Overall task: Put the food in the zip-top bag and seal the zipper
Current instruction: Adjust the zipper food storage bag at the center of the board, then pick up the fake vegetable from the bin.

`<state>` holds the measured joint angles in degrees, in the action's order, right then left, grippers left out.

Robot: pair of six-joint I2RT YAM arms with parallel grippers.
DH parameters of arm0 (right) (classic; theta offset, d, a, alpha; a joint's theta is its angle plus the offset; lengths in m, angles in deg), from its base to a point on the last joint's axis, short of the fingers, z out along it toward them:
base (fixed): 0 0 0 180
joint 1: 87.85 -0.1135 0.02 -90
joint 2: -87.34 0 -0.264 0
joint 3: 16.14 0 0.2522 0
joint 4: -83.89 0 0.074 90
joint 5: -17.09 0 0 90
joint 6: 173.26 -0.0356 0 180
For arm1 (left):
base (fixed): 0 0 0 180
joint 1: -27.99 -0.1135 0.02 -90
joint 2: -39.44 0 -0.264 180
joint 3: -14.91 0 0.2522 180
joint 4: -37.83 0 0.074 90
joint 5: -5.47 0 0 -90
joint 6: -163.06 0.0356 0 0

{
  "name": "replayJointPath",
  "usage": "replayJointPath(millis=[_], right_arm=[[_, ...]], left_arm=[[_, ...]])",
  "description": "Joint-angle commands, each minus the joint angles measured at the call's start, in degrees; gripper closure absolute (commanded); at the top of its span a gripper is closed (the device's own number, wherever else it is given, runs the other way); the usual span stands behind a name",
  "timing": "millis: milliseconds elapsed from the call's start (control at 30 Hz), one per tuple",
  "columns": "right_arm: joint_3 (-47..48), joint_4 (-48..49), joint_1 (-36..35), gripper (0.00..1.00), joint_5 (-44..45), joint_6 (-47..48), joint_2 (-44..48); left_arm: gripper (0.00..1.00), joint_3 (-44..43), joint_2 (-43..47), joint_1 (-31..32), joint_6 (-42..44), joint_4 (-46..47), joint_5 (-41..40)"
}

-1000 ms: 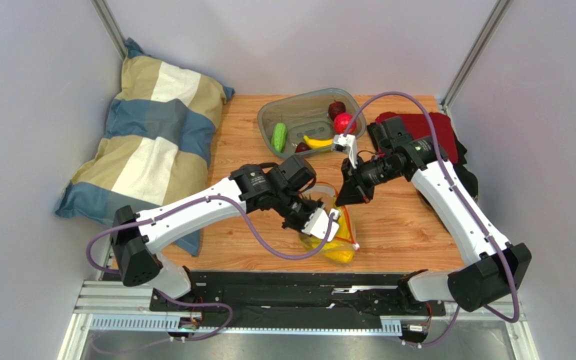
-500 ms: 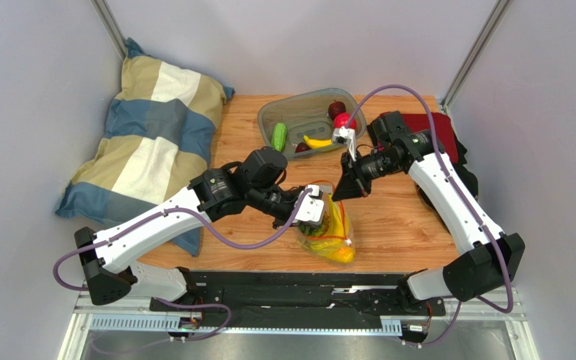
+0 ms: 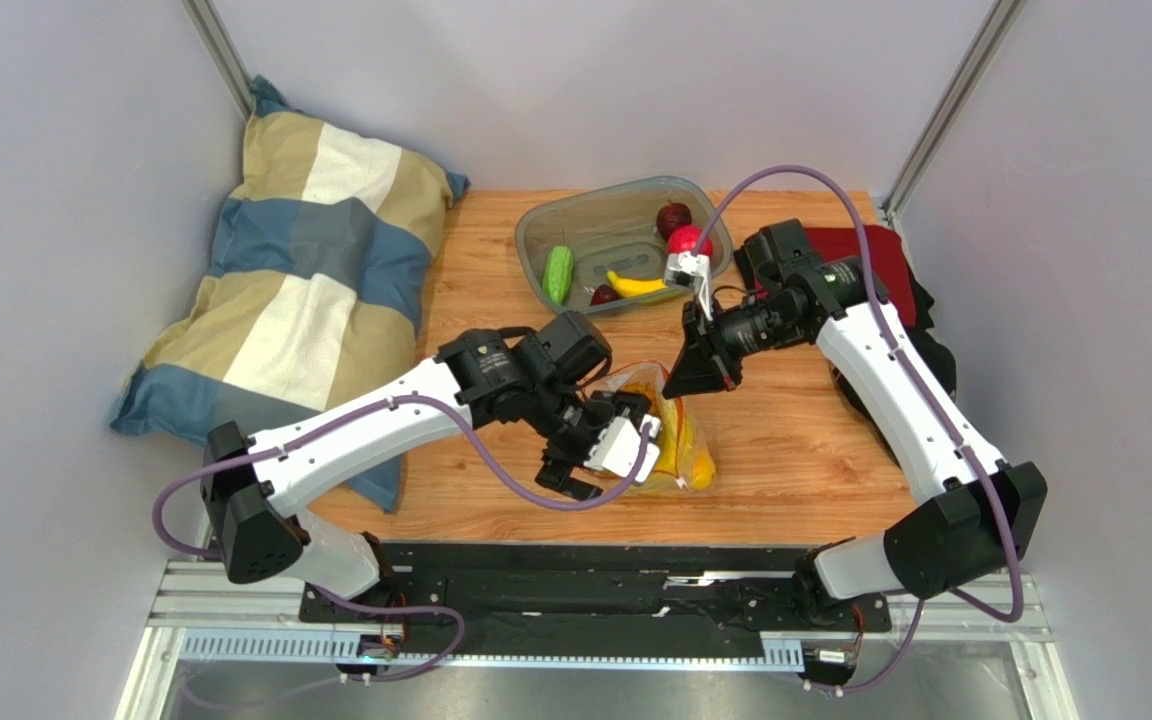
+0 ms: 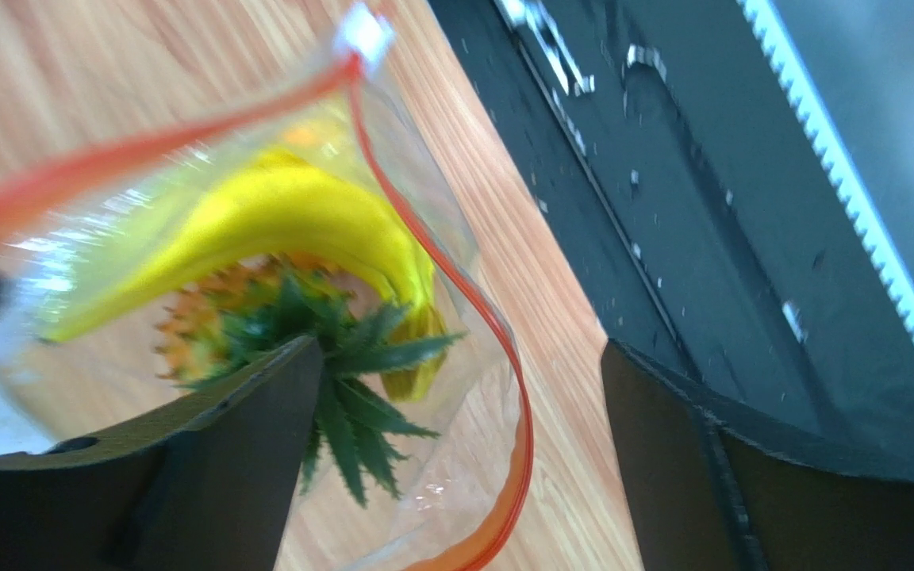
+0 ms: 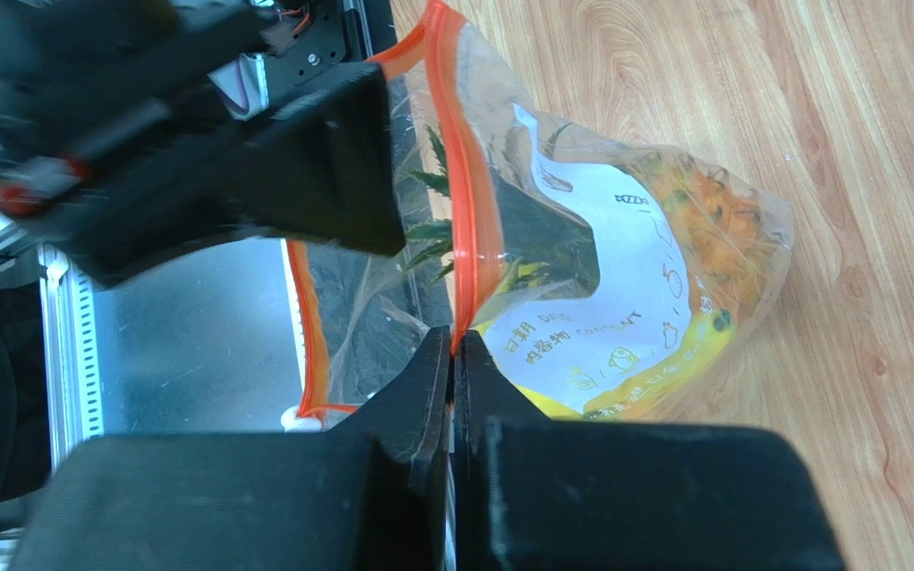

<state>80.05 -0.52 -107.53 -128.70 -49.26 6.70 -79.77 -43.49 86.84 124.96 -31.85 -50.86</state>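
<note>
Left end effector [image 4: 459, 351] crowds the zip-top bag [image 5: 617, 286].

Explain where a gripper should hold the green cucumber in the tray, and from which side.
Grip the cucumber at its middle, coming down from above. It lies flat in the tray, its length running from near to far, so the grip should probably close across its narrow width.

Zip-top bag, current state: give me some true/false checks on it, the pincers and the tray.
1. The right pincer is shut on the zipper. True.
2. The zip-top bag holds a pineapple and a banana. True.
3. The left pincer grips the pineapple. False: it is open, gripping nothing.
4. The tray is empty. False: a cucumber and red fruits lie in it.
5. The zipper is sealed. False: the mouth gapes.
</note>
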Motion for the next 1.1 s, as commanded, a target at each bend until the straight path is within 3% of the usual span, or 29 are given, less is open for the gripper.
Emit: replayJointPath(millis=[0,33,100,133,167,200,267,433,500,667,733,800,867,900,933,1000,1067], right_arm=[[0.3,0.8,0.2,1.00,-0.5,2.1,-0.4],[0.5,0.7,0.2,1.00,-0.4,2.0,-0.5],[1.5,-0.4,0.2,1.00,-0.5,2.3,-0.2],[1.9,-1.1,0.3,1.00,-0.3,2.5,-0.1],[2.6,-1.9,0.2,1.00,0.0,3.2,0.0],[3.1,-2.7,0.2,1.00,0.2,3.3,0.7],[2.9,-2.6,0.2,1.00,0.6,3.8,1.5],[0.6,-1.7,0.2,1.00,1.6,4.1,1.5],[-0.7,-1.8,0.2,1.00,1.8,5.1,2.0],[-6.1,-0.9,0.2,1.00,2.2,7.1,3.5],[-7.5,-0.3,0.2,1.00,2.4,7.2,3.6],[-8.5,0.3,0.2,1.00,3.1,7.1,3.7],[-9.0,0.5,0.3,1.00,4.2,7.0,4.1],[-9.2,0.6,0.3,1.00,4.6,7.0,4.2],[-9.5,0.7,0.4,1.00,5.3,6.8,4.3],[-9.7,1.4,1.6,1.00,5.4,5.8,4.4],[-9.7,2.5,2.5,1.00,5.2,3.4,4.0]], left_arm=[[0.19,4.5,0.3,0.6,7.1,1.7,-4.2],[0.47,5.2,-0.4,0.9,8.1,1.5,-5.7],[0.92,3.8,-0.4,1.5,8.0,0.3,-7.5],[1.00,-1.8,0.9,1.6,7.2,-0.9,-5.9],[1.00,-5.6,2.0,1.6,5.4,-1.6,0.7],[1.00,-8.7,2.9,1.6,-1.9,1.9,3.4],[1.00,-10.5,4.5,1.8,-4.7,5.7,7.4],[0.99,-7.8,-1.4,2.3,-6.2,6.2,3.9],[0.91,-6.4,-1.6,2.3,-6.9,8.8,2.6],[0.84,-2.4,-0.2,2.3,-8.4,11.5,1.2],[0.66,-2.4,-0.1,2.2,-10.1,11.1,1.2],[0.52,-3.1,1.1,0.0,-14.8,11.5,5.0],[0.46,-4.1,2.8,-7.0,-22.0,15.3,14.5],[0.43,-4.2,4.3,-10.0,-32.3,21.5,17.0],[0.43,-4.1,5.0,-12.5,-36.7,25.1,19.4],[0.43,-3.8,7.1,-18.5,-46.5,34.1,18.7],[0.42,-2.8,8.1,-22.4,-51.6,39.9,11.7]])
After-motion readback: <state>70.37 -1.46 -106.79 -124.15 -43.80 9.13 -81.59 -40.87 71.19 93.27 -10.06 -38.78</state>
